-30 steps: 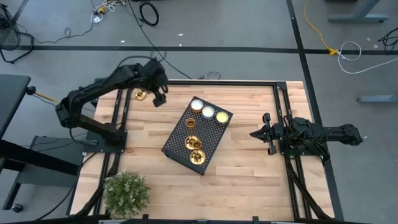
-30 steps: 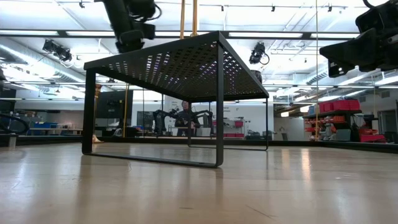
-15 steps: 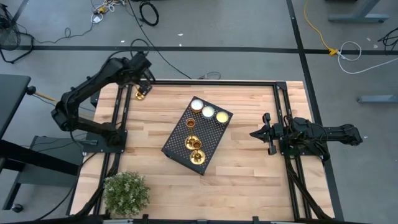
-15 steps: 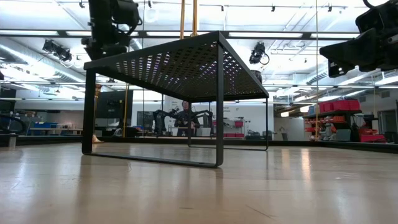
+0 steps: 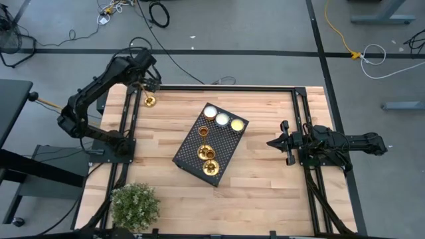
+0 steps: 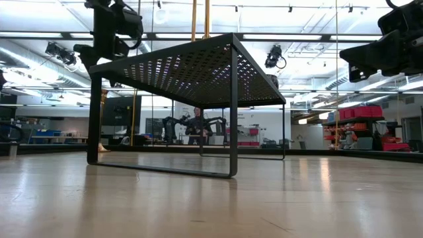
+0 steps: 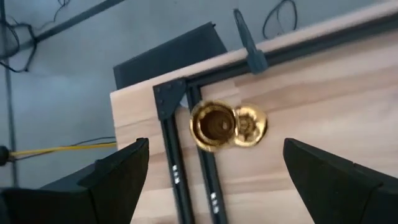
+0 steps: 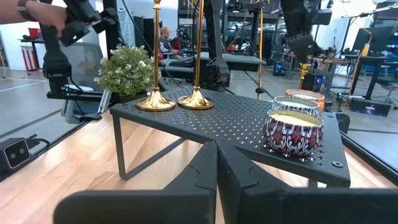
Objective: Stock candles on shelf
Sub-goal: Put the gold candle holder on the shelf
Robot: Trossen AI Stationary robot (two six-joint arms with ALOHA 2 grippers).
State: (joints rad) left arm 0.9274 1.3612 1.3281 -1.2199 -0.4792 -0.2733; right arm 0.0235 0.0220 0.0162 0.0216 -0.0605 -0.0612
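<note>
One gold candlestick (image 5: 149, 101) stands upright at the desk's (image 5: 265, 172) far left corner, against the black edge rail (image 7: 176, 168) — long axis vertical, open wood toward the shelf (image 5: 211, 143). The shelf sits mid-desk, skewed to the edges, carrying more upright candlesticks and three tin candles (image 8: 293, 130). Left gripper (image 5: 147, 74) hovers above the corner candlestick, fingers wide apart, holding nothing. Right gripper (image 5: 273, 142) waits near the right edge — fingers closed, empty.

You are seeing three gold candlesticks (image 5: 207, 154) and three tin candles (image 5: 222, 119) sitting on one shelf (image 5: 189, 154); a fourth candlestick (image 5: 149, 101) is standing apart, plus one plant (image 5: 135, 206).
</note>
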